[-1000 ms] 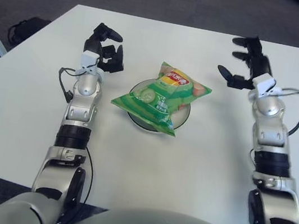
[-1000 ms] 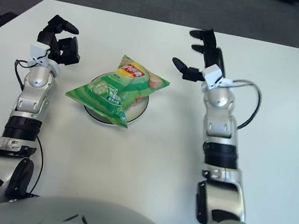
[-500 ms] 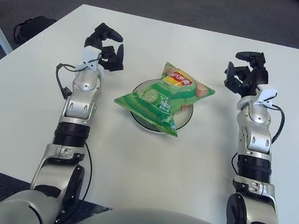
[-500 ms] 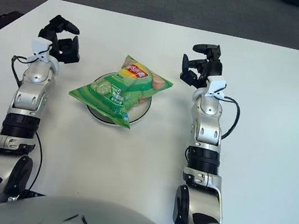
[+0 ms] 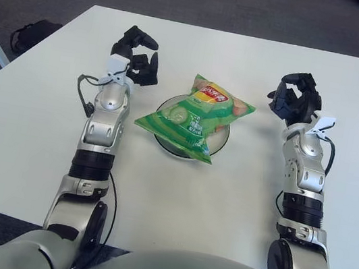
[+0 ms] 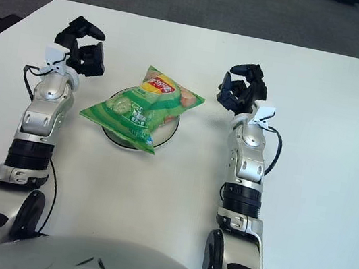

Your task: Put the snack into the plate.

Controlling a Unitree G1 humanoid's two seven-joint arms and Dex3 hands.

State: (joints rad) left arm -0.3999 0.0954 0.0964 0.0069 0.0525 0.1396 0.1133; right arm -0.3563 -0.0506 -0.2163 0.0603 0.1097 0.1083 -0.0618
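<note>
Right hand (image 5: 294,99) has drawn nearer the snack (image 5: 195,115), empty-fisted.

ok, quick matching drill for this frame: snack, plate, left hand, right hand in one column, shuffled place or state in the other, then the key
Things:
1. snack
2. plate
3. left hand
4. right hand

Places or states:
A. mostly hidden under the bag, on the white table
B. fingers curled, holding nothing, to the bag's right
C. green bag lying across the dish
D. fingers curled, holding nothing, to the bag's left

Pairs: 1-C, 2-A, 3-D, 4-B
</note>
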